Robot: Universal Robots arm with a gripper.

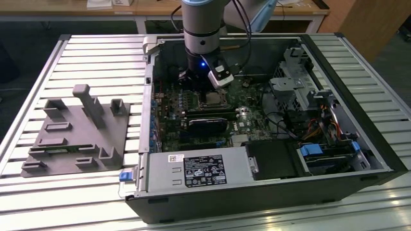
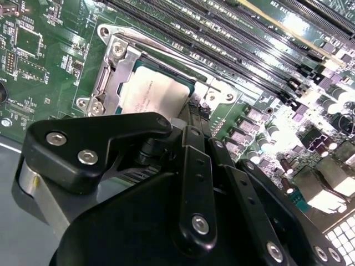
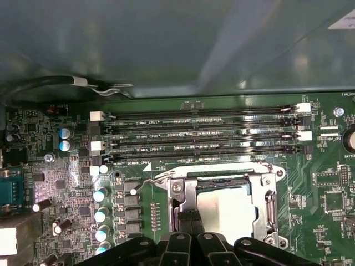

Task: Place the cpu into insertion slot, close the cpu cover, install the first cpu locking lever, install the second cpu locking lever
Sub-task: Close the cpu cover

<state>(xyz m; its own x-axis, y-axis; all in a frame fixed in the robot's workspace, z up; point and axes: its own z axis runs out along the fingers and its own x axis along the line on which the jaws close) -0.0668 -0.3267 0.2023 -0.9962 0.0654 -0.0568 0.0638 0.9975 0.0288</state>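
Observation:
The cpu, a pale silver square, lies flat in its socket on the green motherboard. The cpu cover, a silver metal frame, lies down around it with the chip showing through its window. A thin wire locking lever juts from the socket's corner; I cannot tell whether it is latched. My gripper hangs right over the socket's edge. Its black fingers are pressed together at the frame's side, with nothing seen between them.
Several long memory slots run beside the socket, and capacitors stand near its corner. The open computer case walls in the board, with a black card, drive cage and cables. A grey pegged fixture sits at the exterior view's left.

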